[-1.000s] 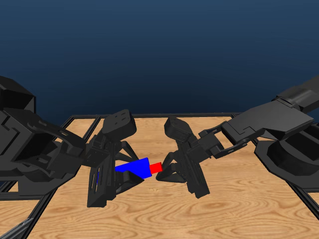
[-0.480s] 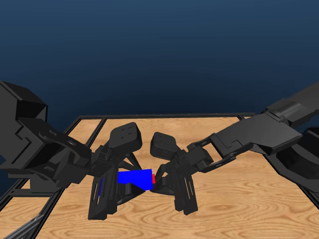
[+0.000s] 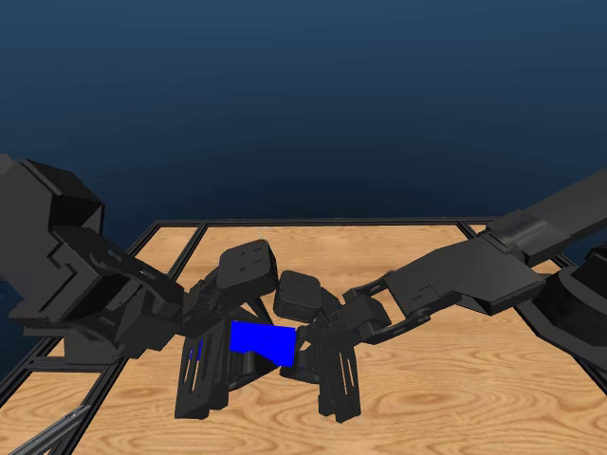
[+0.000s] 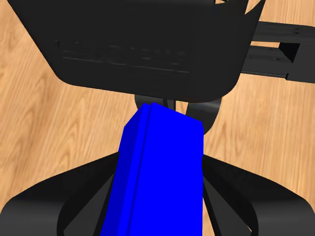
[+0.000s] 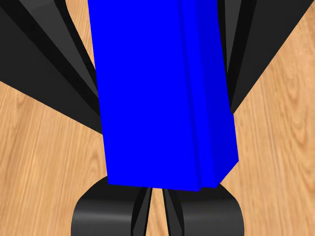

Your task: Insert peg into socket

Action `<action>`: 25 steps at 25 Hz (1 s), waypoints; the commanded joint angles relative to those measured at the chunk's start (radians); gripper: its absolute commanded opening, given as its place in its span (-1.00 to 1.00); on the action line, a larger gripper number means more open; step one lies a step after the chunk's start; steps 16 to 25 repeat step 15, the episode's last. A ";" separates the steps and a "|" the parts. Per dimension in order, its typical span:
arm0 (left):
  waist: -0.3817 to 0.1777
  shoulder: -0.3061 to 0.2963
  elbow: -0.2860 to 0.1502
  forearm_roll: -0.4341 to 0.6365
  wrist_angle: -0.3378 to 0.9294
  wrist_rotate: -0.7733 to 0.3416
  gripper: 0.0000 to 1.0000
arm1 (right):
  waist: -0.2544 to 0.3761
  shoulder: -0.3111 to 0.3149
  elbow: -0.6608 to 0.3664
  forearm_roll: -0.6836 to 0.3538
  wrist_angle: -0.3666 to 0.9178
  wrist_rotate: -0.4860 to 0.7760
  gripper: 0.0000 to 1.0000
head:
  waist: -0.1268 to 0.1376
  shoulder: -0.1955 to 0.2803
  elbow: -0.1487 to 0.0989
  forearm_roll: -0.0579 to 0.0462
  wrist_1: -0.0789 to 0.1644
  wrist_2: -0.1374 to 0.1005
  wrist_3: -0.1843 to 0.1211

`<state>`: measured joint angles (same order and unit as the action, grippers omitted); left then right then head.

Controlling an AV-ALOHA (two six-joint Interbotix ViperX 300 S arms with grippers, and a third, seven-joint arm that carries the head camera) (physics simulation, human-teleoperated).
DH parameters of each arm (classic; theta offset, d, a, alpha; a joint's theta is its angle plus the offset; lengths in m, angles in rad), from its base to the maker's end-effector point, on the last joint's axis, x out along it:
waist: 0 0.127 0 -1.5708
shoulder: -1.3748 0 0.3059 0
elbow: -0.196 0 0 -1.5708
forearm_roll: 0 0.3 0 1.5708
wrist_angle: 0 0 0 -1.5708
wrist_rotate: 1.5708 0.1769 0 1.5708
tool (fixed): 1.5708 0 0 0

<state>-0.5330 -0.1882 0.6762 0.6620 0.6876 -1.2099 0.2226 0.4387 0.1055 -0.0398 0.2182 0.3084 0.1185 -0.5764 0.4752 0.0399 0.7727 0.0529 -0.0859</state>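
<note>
Above the wooden table [image 3: 446,398], the bright blue hollow rectangular socket [image 3: 263,342] sits clamped mid-length in the left gripper [image 3: 223,365]. Right gripper [image 3: 322,365] butts against its mouth; thin red peg is hidden, presumably inside. Both look rigid, light, maybe slick.

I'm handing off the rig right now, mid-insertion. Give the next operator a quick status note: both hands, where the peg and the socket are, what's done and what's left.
Left hand: shut on the blue socket, held above the table.
Right hand: pressed up against the socket's open end; its jaws are hidden, so its grip cannot be confirmed.
Peg: no red shows in any view; most likely it is fully inside the socket, though that is a judgement.
Done: both parts lifted, lined up and brought together.
Left: confirm the peg is seated, then release and back the arms away.
</note>
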 commanded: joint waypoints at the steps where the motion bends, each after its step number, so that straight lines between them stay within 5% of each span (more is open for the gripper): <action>1: 0.047 -0.037 -0.045 0.029 -0.037 -0.041 -1.00 | -0.029 -0.075 0.061 0.002 -0.045 0.019 -1.00 | 0.007 0.002 -0.019 0.002 -0.012 0.000 -0.004; 2: 0.052 -0.023 -0.021 0.039 -0.027 -0.048 -1.00 | -0.034 -0.096 0.099 0.003 -0.047 0.029 -1.00 | 0.008 0.001 -0.020 0.002 -0.013 0.000 -0.004; 8: 0.046 -0.012 -0.031 0.049 -0.008 -0.060 -1.00 | -0.045 -0.219 0.302 0.004 -0.086 0.098 -1.00 | 0.000 -0.005 -0.021 0.000 -0.019 0.001 -0.002; 14: 0.070 -0.010 -0.034 0.052 -0.094 -0.060 -1.00 | -0.023 -0.249 0.396 0.048 -0.275 0.121 -1.00 | -0.036 -0.012 -0.022 -0.009 -0.032 0.009 -0.004; 15: 0.074 -0.012 -0.044 0.046 -0.115 -0.061 -1.00 | -0.015 -0.256 0.407 0.074 -0.370 0.110 1.00 | -0.043 -0.014 -0.022 -0.010 -0.033 0.010 -0.002; 25: 0.074 -0.012 -0.044 0.046 -0.115 -0.061 -1.00 | -0.015 -0.256 0.407 0.074 -0.370 0.110 1.00 | -0.043 -0.014 -0.022 -0.010 -0.033 0.010 -0.002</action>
